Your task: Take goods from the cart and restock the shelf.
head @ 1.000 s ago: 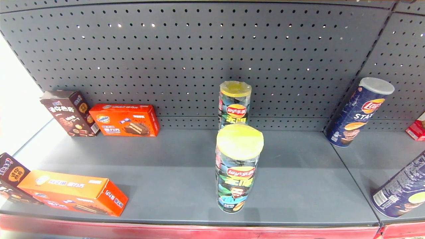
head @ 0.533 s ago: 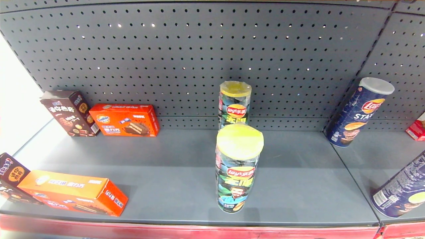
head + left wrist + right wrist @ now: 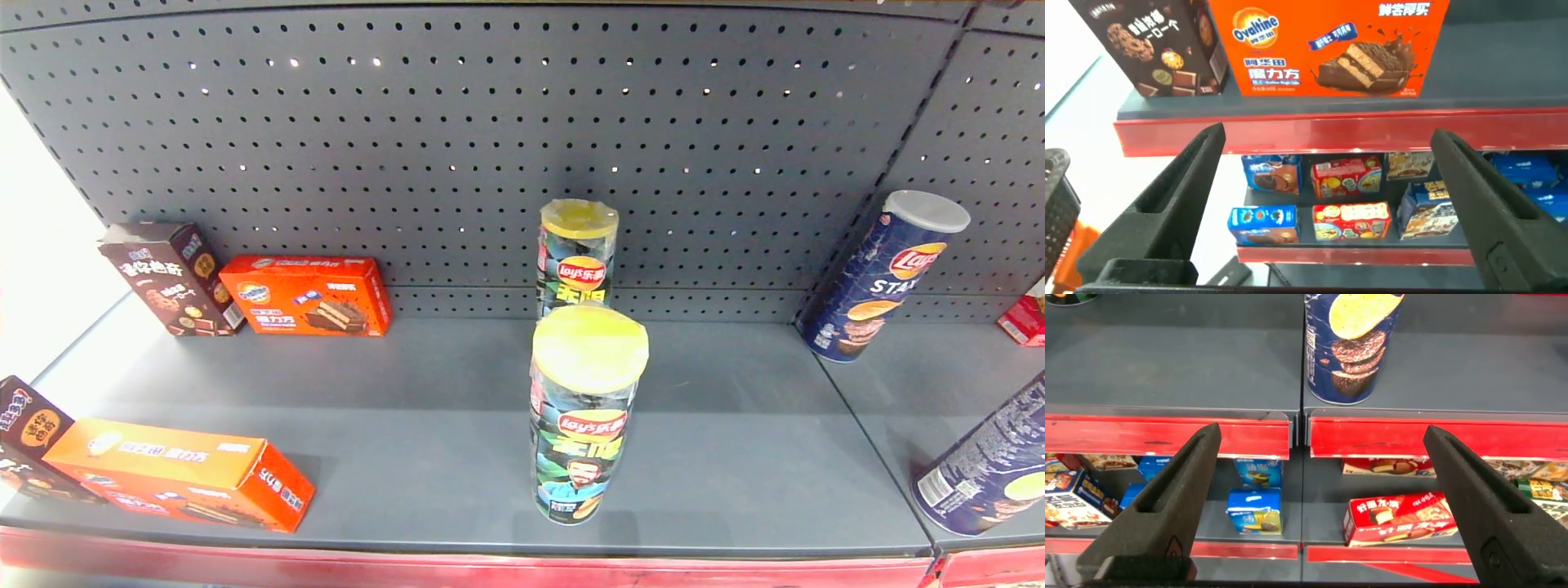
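Two chip cans with yellow lids stand upright mid-shelf, one near the front (image 3: 581, 425) and one against the pegboard (image 3: 576, 253). My left gripper (image 3: 1327, 135) is open and holds nothing. It faces the shelf's red front strip (image 3: 1372, 131), below an orange wafer box (image 3: 1331, 45) and a brown cookie box (image 3: 1151, 45). My right gripper (image 3: 1321, 431) is open too, with nothing between its fingers. It faces the red strip (image 3: 1167, 433) below a dark blue chip can (image 3: 1349, 343).
On the grey shelf (image 3: 408, 425), orange boxes (image 3: 184, 474) (image 3: 306, 296) and brown boxes (image 3: 170, 278) (image 3: 28, 433) sit at the left. Blue cans (image 3: 882, 278) (image 3: 984, 469) stand right of the divider. Lower shelves hold small boxes (image 3: 1347, 204). A black mesh basket edge (image 3: 1057, 212) shows beside the left gripper.
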Motion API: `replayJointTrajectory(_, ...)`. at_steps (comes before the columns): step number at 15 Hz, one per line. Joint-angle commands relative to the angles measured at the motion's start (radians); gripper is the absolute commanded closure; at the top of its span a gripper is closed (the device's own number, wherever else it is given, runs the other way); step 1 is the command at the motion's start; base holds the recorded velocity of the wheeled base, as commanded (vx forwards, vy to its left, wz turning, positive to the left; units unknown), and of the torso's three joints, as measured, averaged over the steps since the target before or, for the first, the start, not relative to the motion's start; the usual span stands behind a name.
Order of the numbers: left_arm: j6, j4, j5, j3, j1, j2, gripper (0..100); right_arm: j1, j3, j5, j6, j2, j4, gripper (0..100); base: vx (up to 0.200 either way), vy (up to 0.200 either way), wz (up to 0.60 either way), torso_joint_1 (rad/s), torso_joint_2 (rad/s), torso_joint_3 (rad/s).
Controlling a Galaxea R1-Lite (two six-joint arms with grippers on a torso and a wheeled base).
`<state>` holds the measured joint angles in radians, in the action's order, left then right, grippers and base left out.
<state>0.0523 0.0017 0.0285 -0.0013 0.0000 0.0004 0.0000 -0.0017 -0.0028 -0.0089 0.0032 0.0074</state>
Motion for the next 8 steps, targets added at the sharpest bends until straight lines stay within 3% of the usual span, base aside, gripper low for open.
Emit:
replayJointTrajectory(1, -0.011, 0.0, -0.001, 0.001, 0.0, 0.0, 0, 0.0, 0.0, 0.0, 0.0, 0.001, -0.001, 0, 0.0, 0.0, 0.0, 0.0, 0.0, 0.0)
replayJointTrajectory(6, -0.051, -0.003, -0.002, 0.001, 0.0, 0.0, 0, 0.0, 0.0, 0.0, 0.0, 0.001, 0.0, 0, 0.0, 0.0, 0.0, 0.0, 0.0, 0.0)
replayJointTrajectory(8, -0.048, -0.003, -0.006, 0.001, 0.0, 0.0, 0, 0.0, 0.0, 0.0, 0.0, 0.001, 0.0, 0, 0.0, 0.0, 0.0, 0.0, 0.0, 0.0)
